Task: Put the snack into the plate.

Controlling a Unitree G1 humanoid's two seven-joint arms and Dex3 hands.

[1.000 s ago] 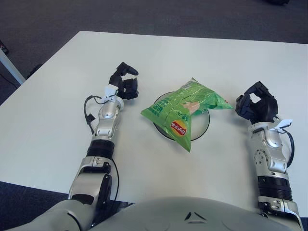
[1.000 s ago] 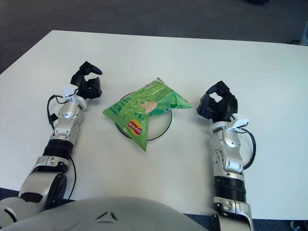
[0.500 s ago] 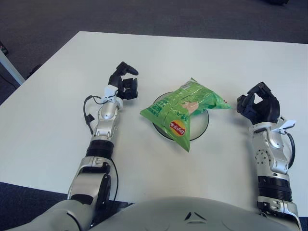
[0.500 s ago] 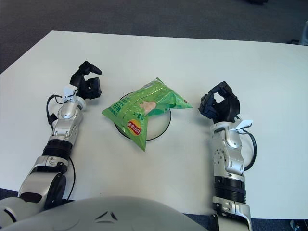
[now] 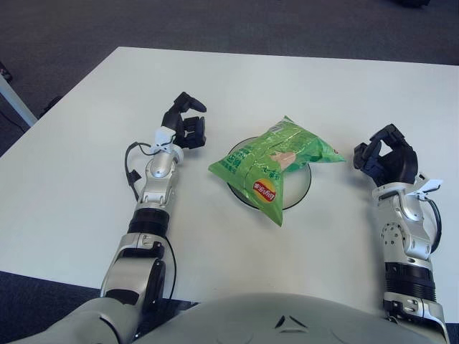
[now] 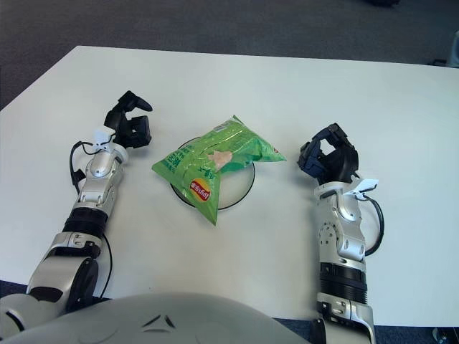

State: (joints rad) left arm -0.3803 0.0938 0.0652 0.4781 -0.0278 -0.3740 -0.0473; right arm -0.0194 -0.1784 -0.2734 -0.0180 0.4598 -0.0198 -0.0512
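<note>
1. The green snack bag (image 5: 276, 161) lies across the plate (image 5: 297, 192) in the middle of the white tabletop (image 5: 86, 179), and it is bigger than the dish under it.
2. Only slivers of the plate's dark rim peek out, one on the near-right side and one on the left; the bag's near corner, the one with the red and yellow logo, hangs over the rim toward the robot.
3. The bag's far-right corner juts out past the rim toward the right hand (image 5: 387, 155), with a clear strip of tabletop between the two.
4. That right hand shows to the right of the plate, fingers curled loosely inward with nothing inside them.
5. Over on the other side, the left hand (image 5: 186, 123) shows to the left of the plate, near the bag's left end but not touching it.
6. Its fingers are curled inward, one arched up and forward, holding nothing at all.
</note>
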